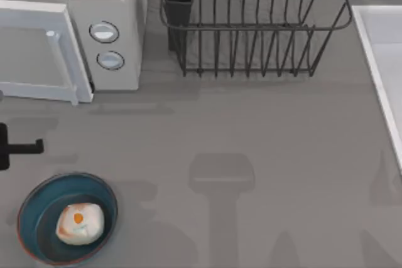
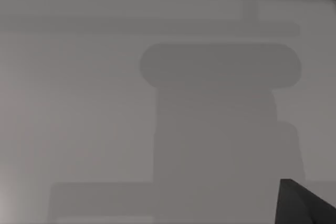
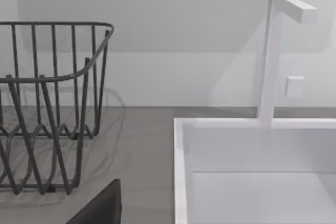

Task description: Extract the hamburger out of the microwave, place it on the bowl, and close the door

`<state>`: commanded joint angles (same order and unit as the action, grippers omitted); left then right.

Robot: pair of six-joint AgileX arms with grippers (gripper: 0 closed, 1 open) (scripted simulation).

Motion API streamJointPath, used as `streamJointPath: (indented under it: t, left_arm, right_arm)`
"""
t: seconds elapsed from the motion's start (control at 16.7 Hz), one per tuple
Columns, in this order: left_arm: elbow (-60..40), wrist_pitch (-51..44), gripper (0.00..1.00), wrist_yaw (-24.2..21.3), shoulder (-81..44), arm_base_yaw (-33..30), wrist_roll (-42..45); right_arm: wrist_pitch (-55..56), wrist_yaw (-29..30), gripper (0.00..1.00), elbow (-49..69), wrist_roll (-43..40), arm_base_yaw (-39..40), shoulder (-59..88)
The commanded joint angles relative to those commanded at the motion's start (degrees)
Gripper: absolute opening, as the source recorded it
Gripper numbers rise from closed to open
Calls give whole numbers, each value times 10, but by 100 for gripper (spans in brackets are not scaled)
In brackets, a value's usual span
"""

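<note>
whitish-tan burger sits in its bowl; microwave door waits to be shut

whitish-tan and rounded, the hamburger rests inside the teal bowl at the table's near left corner, its orange spot facing up. it looks soft and light, the kind of thing that would dent under a hard pinch, so any further hold would best come gently across its sides. the bowl appears rigid and stable on the grey table.

beyond it, the door of the microwave seems to stand slightly ajar, its slim bar handle facing outward. a stiff, hinged panel, it should swing with a steady push on its flat face near the handle side.

a dark part of the left gripper shows at the left edge, between bowl and door; whether its fingers are wide or narrow cannot be told. the right gripper shows only a dark edge near the wire dish rack and white sink; its fingers likewise cannot be told.
</note>
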<state>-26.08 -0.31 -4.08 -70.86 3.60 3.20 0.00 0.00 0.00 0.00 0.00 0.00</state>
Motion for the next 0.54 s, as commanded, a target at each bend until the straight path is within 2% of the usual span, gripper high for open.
streamJointPath:
  t: [0.3, 0.54]
  left_arm:
    - [-85, 60, 0, 7, -155, -12, -6]
    - [-110, 78, 0, 10, -191, -15, -8]
  right_arm:
    - [0, 0, 100, 0, 0, 0, 0]
    - [0, 0, 100, 0, 0, 0, 0]
